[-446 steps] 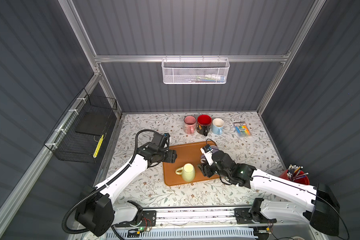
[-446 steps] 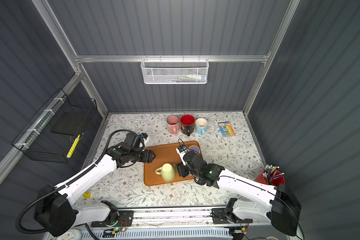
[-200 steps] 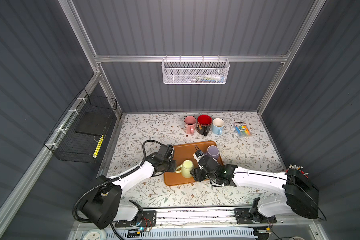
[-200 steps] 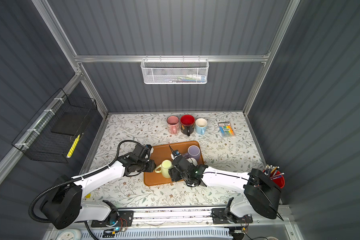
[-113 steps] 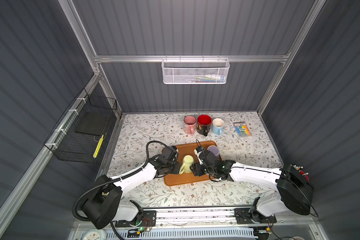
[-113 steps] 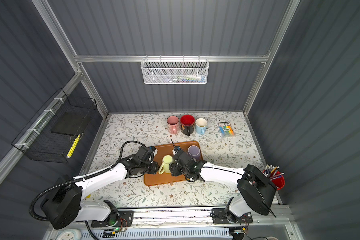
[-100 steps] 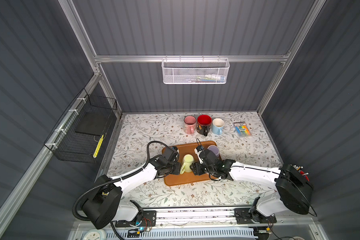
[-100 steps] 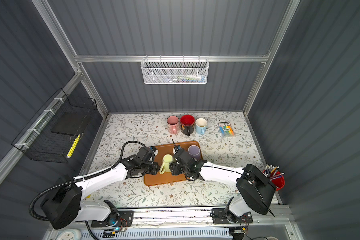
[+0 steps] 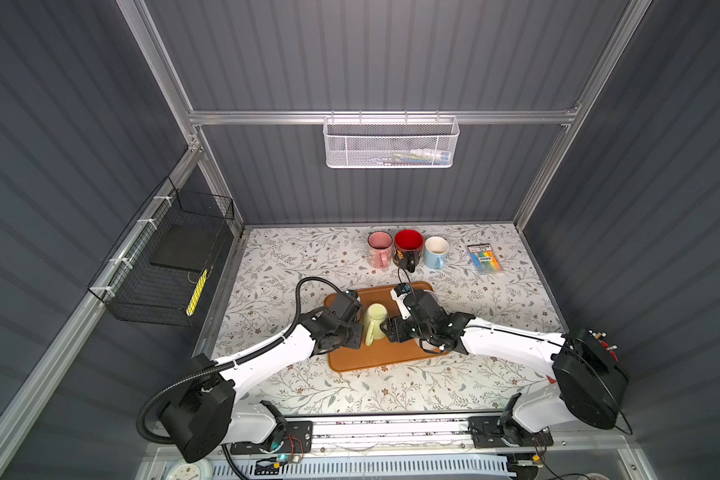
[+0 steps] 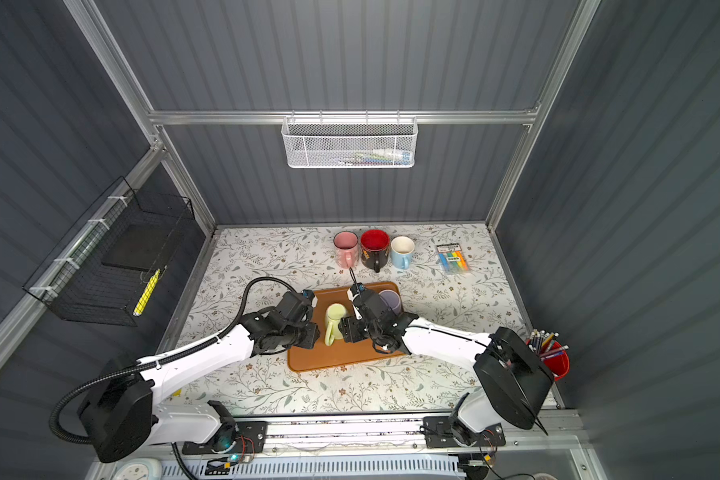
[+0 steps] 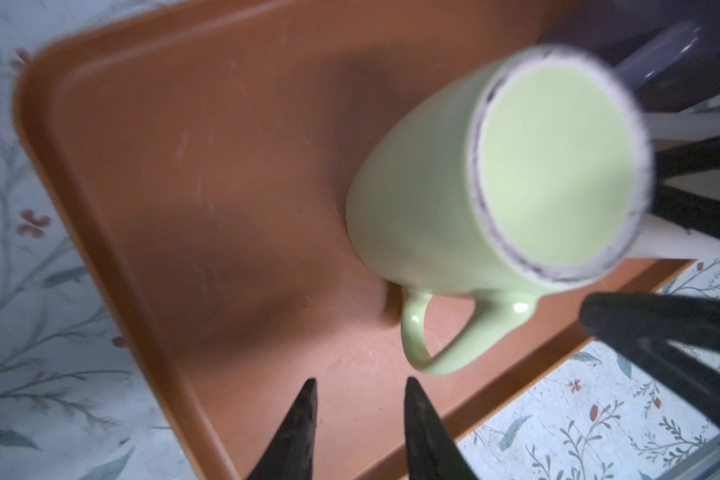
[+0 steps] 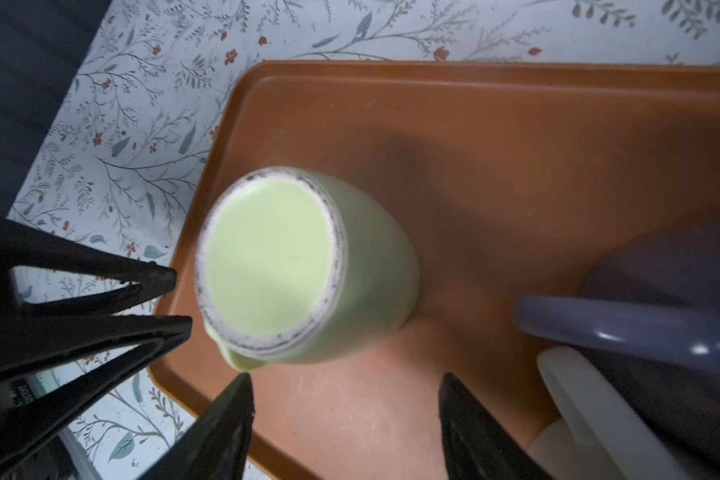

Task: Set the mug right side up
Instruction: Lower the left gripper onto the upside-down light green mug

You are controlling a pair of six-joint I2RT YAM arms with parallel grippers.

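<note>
A light green mug [image 9: 376,319] [image 10: 336,315] stands upside down on the orange-brown tray [image 9: 375,359], its unglazed base ring facing up and its handle [image 9: 369,337] pointing to the front. My left gripper [image 9: 356,332] [image 11: 359,383] sits low at the mug's left, open, with only tray between its fingertips; the handle [image 11: 427,345] lies just beyond them. My right gripper [image 9: 388,330] [image 12: 346,376] is at the mug's right, open wide and empty, with the mug [image 12: 292,266] just past one fingertip.
A purple mug [image 10: 390,301] [image 12: 641,328] stands on the tray's back right, close behind my right wrist. Pink [image 9: 380,247], red [image 9: 408,246] and blue [image 9: 435,251] mugs line the back, beside a marker pack [image 9: 484,258]. A red pencil cup [image 10: 551,353] is at the right edge.
Both grippers have closed in on the green mug from either side. The mug has shifted a little toward the back, and its handle has swung from the left to the front.
</note>
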